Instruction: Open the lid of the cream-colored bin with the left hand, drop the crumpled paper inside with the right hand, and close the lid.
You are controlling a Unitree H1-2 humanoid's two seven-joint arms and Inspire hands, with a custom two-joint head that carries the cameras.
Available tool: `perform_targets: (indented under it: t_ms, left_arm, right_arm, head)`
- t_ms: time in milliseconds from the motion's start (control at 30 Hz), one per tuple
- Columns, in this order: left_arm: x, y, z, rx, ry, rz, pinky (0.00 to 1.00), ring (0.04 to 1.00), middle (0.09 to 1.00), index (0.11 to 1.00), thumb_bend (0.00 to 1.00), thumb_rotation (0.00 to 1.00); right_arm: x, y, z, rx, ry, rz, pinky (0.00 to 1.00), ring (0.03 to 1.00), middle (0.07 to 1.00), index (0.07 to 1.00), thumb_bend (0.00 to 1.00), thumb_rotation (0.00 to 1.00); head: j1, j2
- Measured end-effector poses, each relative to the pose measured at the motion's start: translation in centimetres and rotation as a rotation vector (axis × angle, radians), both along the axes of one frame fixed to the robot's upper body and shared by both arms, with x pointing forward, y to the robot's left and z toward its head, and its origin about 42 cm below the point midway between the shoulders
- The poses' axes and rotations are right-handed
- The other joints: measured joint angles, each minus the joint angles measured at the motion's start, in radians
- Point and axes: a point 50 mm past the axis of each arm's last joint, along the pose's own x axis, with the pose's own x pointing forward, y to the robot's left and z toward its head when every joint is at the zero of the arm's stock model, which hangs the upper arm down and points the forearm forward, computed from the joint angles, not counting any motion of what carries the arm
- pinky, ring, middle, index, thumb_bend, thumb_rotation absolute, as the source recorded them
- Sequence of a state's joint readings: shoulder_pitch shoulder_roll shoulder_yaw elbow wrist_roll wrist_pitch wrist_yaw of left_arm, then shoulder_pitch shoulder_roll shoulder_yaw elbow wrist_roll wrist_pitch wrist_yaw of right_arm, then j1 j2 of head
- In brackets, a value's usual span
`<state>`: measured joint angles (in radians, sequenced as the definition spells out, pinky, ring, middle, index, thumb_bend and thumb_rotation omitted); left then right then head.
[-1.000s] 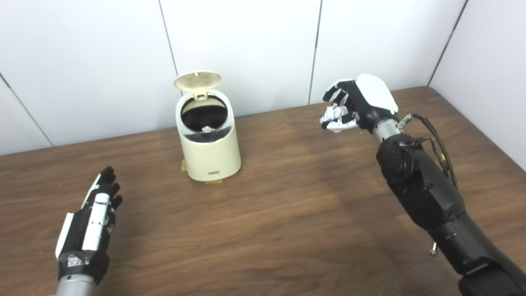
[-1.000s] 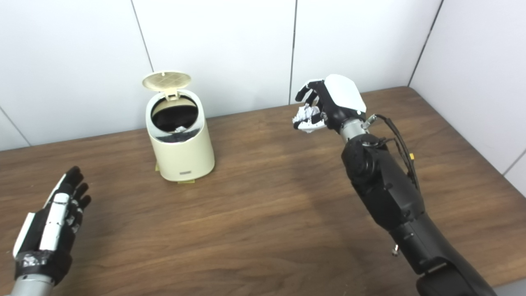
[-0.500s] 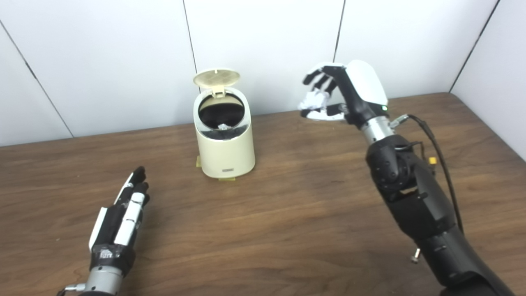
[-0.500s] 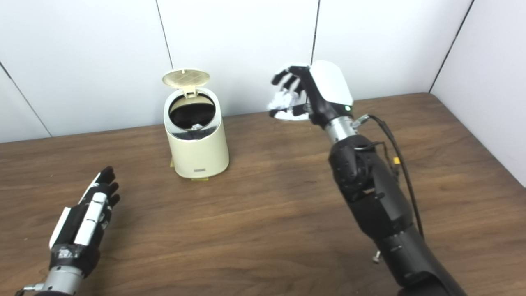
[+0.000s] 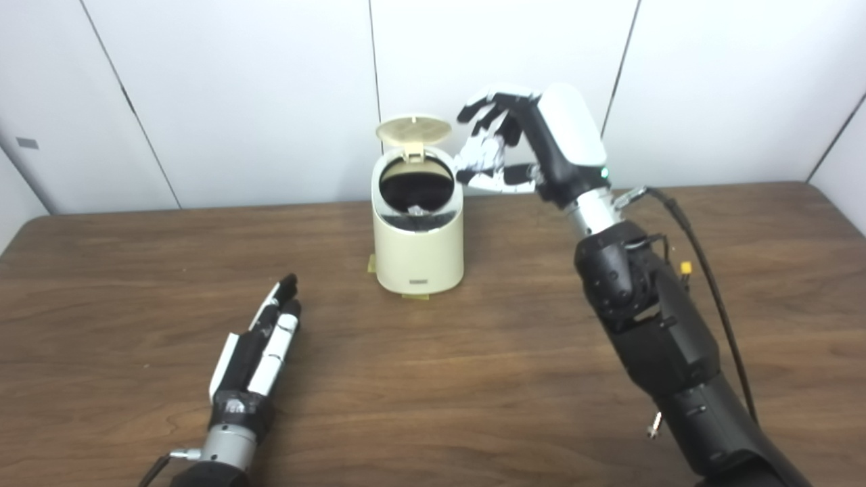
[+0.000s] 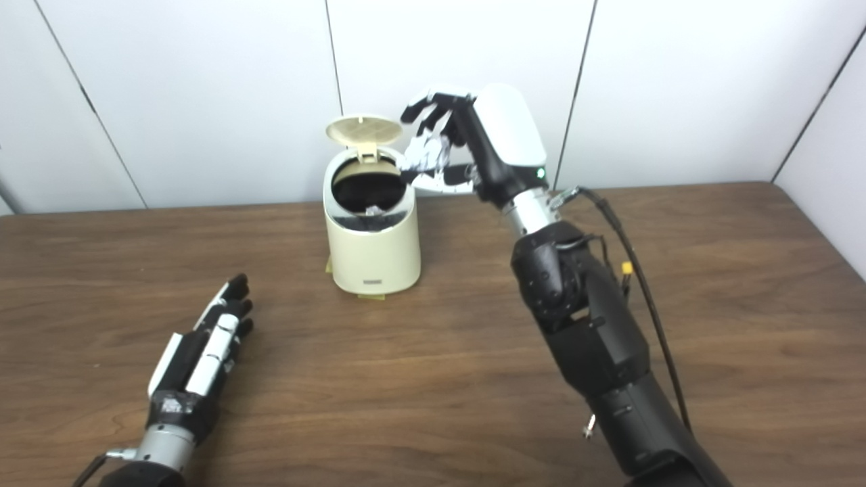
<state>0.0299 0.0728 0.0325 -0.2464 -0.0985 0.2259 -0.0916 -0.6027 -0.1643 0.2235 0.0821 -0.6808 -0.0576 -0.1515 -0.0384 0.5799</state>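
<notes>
so the drop is the step in hand. the cream-colored bin (image 5: 418, 233) stands upright toward the back of the counter (image 5: 473, 379), and its lid (image 5: 413, 130) is already tipped up and back on its hinge, leaving the dark mouth open. the right hand (image 5: 521, 145) is raised just to the right of the rim, at about lid height, with its fingers curled around the crumpled paper (image 5: 482, 157); the paper sits in the grip, just beside the opening and not yet over it. something pale already lies low inside the bin, too small to tell what.

the next move, as i judge it, calls for a short carry leftward until the paper hangs over the dark mouth, then a spreading of the fingers so it falls in. the paper is light and irregular, so it may cling to a finger or bounce off the rim if let go too near the edge.

the left hand (image 5: 260, 341) lies low over the counter, well apart from the bin at the near left, fingers straight and close together, holding nothing; it will be wanted again for closing the lid. nothing else stands on the counter. the raised lid is the one thing close to the right hand's path, and a knock could tip it shut. a cable (image 5: 703, 257) loops along the right forearm, well away from the bin.
</notes>
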Motion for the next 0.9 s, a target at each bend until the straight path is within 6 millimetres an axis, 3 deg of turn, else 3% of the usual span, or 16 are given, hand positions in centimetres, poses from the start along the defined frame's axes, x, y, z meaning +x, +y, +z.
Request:
perform_targets:
  t_ms: [400, 900]
  left_arm:
    - [0.1, -0.8, -0.6, 0.018, -0.018, -0.001, 1.00, 1.000, 0.982, 1.000, 0.52, 0.76]
    - [0.1, -1.2, -0.6, 0.006, -0.018, 0.006, 1.00, 1.000, 0.981, 1.000, 0.55, 0.76]
  right_arm:
    - [1.6, 3.8, -1.7, 0.024, 0.042, 0.066, 0.31, 0.356, 0.490, 0.576, 0.50, 0.00]
    - [3.1, 3.6, -4.6, 0.017, 0.086, 0.036, 0.37, 0.373, 0.503, 0.567, 0.51, 0.00]
  head:
    - [0.046, 0.002]
    - [0.061, 0.018]
